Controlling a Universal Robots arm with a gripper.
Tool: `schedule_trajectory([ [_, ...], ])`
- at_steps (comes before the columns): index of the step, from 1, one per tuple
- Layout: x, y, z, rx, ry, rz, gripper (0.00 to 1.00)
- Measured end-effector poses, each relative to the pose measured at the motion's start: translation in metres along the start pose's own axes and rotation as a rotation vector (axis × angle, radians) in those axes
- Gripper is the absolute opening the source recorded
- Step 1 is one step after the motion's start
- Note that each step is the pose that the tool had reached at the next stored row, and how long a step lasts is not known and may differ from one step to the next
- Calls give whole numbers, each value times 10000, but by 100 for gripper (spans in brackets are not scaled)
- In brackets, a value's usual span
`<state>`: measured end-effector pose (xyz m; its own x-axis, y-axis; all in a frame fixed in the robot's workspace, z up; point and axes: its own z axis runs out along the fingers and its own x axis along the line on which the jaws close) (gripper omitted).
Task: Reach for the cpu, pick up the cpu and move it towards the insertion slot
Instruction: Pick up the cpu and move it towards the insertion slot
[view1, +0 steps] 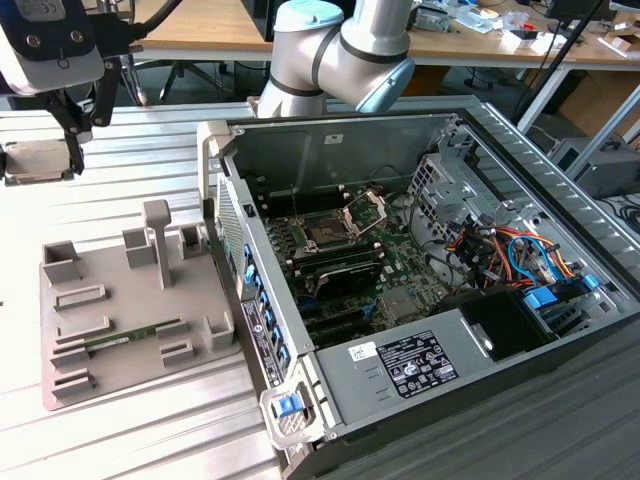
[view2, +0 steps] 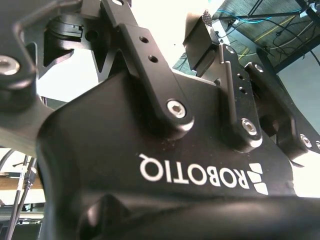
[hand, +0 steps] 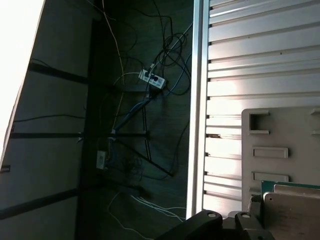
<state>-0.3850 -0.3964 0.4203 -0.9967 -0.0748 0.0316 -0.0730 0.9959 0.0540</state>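
The bench (view1: 140, 150) is made of ribbed, gleaming metal. The parts tray (view1: 140, 365) is moulded in matt grey plastic. The cpu (hand: 295, 215) is topped with pale metal; the insertion slot (view1: 325, 232) is framed in bright metal.

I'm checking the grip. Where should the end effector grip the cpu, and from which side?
Probably by two opposite thin edges of the cpu, coming down from above: it is held flat with its broad pale top up, so only the edges offer purchase. The end effector holds it between its fingers.
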Motion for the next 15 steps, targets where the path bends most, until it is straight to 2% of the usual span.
schedule_trajectory([
  [15, -11, 5, -113, -4, 40, 2, 55],
])
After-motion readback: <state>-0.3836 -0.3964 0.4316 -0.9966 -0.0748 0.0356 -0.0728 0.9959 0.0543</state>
